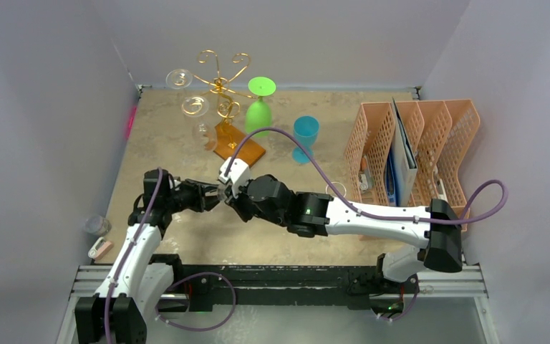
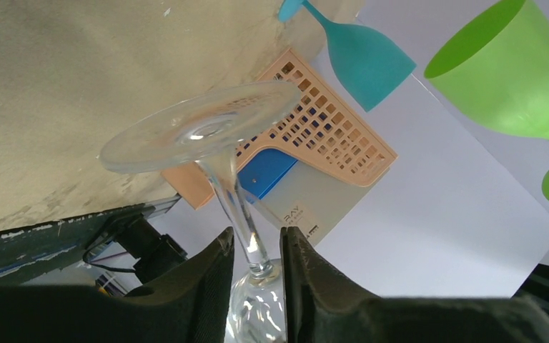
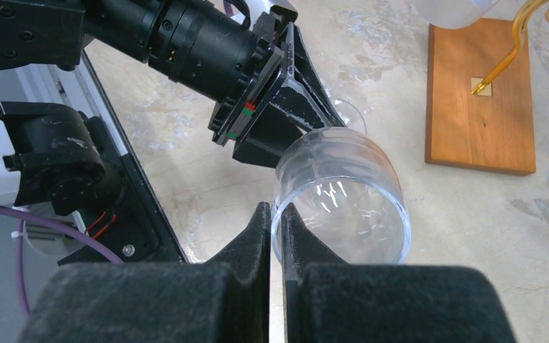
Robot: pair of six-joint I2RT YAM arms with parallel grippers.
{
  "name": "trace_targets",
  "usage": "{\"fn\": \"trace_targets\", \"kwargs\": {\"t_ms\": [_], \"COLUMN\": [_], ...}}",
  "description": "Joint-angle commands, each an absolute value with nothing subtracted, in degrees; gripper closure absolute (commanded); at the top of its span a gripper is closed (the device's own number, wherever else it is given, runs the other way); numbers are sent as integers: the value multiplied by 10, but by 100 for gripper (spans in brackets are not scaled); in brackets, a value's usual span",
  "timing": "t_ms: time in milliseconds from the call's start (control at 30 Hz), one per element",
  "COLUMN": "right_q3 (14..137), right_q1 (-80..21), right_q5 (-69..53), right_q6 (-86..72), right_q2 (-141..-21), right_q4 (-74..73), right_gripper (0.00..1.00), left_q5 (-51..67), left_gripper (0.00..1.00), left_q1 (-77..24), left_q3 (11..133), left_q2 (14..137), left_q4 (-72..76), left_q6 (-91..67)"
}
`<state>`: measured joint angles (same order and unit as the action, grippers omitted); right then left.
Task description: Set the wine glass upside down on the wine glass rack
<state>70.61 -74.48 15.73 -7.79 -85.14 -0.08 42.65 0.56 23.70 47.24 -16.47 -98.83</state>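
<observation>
Finding one: the wine glass is off the tabletop, held on its side between the two arms over the near left part. It is well apart from the rack.

Finding two: the right claw is pressed together on the rim of the bowl, with the glass wall pinched between its two pads.

Finding three: the left claw straddles the stem just above the bowl, its fingers narrowly spread. One finger looks to be against the stem, but whether both press on it cannot be told from the left wrist view. The foot of the glass stands out beyond the fingertips.

Finding four: the rack stands at the far left on its wooden base. A green glass and two clear glasses hang on it upside down.

Finding five: a blue glass stands just right of the base, and an orange mesh organizer sits at the right side.
</observation>
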Motion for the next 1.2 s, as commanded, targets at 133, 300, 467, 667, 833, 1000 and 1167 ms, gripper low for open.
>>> {"fn": "trace_targets", "kwargs": {"t_ms": [133,300,467,667,833,1000,1167], "right_q3": [736,716,709,695,674,661,673], "right_q1": [-751,-752,-752,-751,-749,-746,-741], "right_q5": [155,144,159,158,120,121,150], "right_q6": [-60,-58,-80,-93,-93,-120,-135], "right_q2": [-858,-846,-832,-784,-729,-694,-703], "right_q4": [49,62,58,21,7,13,6], "right_gripper": [100,96,66,46,39,37,36], "left_q5": [444,452,415,369,294,221,171], "left_gripper": [82,100,100,100,100,100,100], "left_q1": [4,4,4,4,4,4,4], "left_q3": [258,248,266,265,290,324,332], "left_q2": [468,463,431,396,361,340,287], "left_q4": [-237,-175,-190,-221,-285,-336,-365], "left_q6": [-1049,-1062,-1049,-1034,-985,-892,-805]}}
